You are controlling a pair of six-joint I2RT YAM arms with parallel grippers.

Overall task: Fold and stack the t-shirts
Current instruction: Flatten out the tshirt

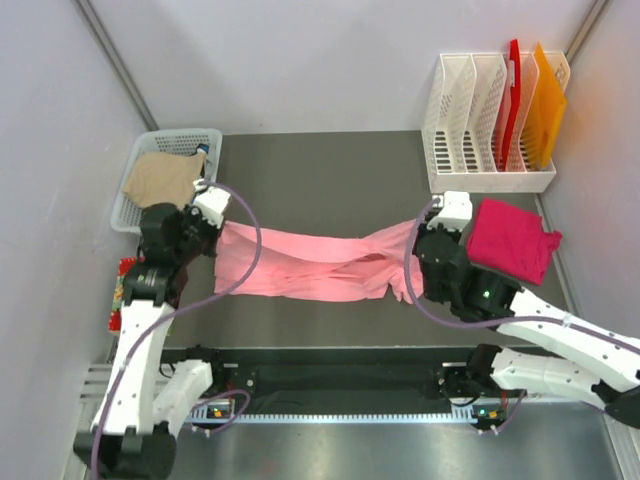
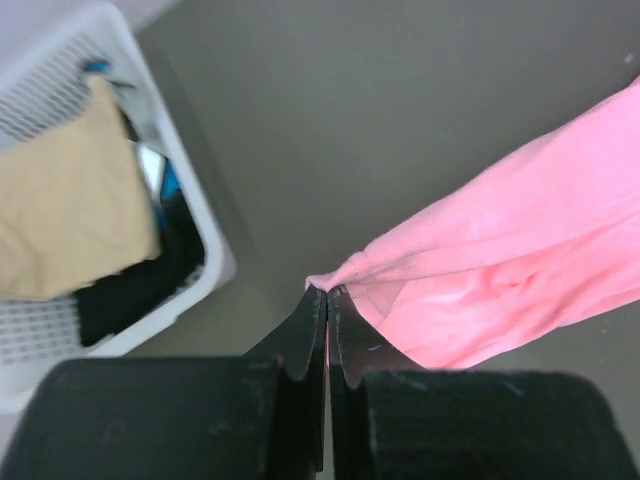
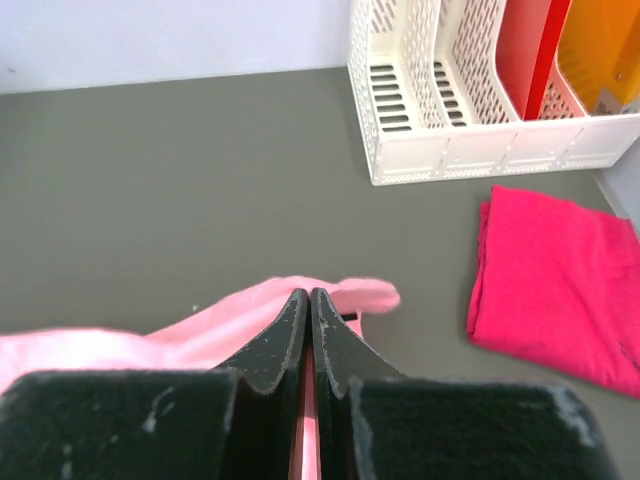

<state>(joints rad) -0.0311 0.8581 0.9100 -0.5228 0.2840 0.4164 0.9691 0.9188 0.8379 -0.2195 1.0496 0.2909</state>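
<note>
Our left gripper (image 2: 326, 292) and right gripper (image 3: 308, 295) are each clamped on the pink shirt (image 1: 320, 262), mid-fold we judge; next comes laying it flat, folding it, then stacking it on the magenta shirt (image 1: 513, 238).

Left jaws pinched on salmon-pink t-shirt (image 2: 500, 270) corner, white basket (image 2: 222, 262) holding tan cloth (image 2: 70, 210)

Soft matt pink cloth t-shirt (image 1: 310, 265)

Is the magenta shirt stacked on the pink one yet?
No, the folded magenta t-shirt lies alone on the table, right of the pink t-shirt stretched between the left gripper and right gripper.
</note>
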